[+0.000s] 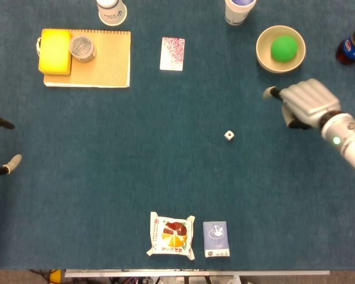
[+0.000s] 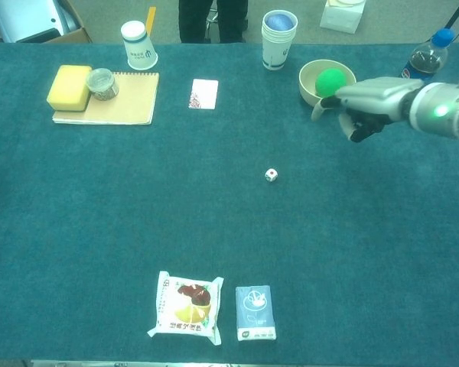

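The counter (image 1: 106,154) is covered in dark teal cloth. At about ten o'clock on it lies a tan notebook (image 1: 100,59), carrying a yellow sponge (image 1: 55,51) and a small round tin (image 1: 81,47) side by side. At roughly one o'clock sits a cream bowl (image 1: 264,56) with a green ball (image 1: 283,48) inside. The right hand (image 1: 305,103) hovers over the counter just at five o'clock from that bowl, holding nothing, one finger stretched out toward nine o'clock and the thumb below it; it touches neither bowl nor ball. The left hand (image 1: 0,148) shows only as dark fingers at the nine o'clock edge, spread apart and empty.

At six o'clock lie a snack packet (image 1: 173,235) and, just beside it, a blue card box (image 1: 216,238). A patterned card (image 1: 172,54) lies near twelve o'clock. A small white die (image 1: 229,135) sits near the middle, at eight o'clock from the right hand and well apart from it.
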`<state>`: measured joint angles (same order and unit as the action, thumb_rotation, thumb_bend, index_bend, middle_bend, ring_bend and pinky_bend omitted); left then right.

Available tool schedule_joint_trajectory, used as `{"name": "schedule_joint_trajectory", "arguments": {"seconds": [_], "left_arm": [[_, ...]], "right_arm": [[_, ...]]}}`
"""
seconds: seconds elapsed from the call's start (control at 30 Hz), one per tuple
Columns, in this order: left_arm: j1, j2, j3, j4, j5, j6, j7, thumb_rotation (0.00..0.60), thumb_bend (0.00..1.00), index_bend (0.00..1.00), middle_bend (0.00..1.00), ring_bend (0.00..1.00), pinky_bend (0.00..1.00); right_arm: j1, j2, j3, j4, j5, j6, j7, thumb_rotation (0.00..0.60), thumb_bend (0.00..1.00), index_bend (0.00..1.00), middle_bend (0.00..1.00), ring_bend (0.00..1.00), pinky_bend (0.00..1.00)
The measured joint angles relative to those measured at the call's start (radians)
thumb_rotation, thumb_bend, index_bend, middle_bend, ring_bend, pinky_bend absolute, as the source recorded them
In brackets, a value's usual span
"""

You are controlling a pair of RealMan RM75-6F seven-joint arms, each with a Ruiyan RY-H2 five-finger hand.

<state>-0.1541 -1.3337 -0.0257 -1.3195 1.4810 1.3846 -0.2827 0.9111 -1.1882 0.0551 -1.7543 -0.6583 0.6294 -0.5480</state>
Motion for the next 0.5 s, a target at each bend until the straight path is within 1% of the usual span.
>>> {"name": "schedule_joint_trajectory", "arguments": {"seconds": [0.2,0.5], "left_arm": [[0.005,0.007,-0.001,-0.001,-0.002,0.006,-0.007,0.600,0.18,0.36,0.34,0.35,0.61],[0.012,0.009,-0.001,0.007,-0.009,0.004,-0.018,0.600,0.18,0.36,0.34,0.35,0.61]], "right_arm": [[0.068,-0.047,-0.025,0.057,0.016,-0.069,0.032,0.600,1.00,0.21,1.00,1.00,1.00],[0.135,-0.069,-0.062,0.077,0.032,-0.108,0.093,0.600,1.00,0.21,1.00,1.00,1.00]]}}
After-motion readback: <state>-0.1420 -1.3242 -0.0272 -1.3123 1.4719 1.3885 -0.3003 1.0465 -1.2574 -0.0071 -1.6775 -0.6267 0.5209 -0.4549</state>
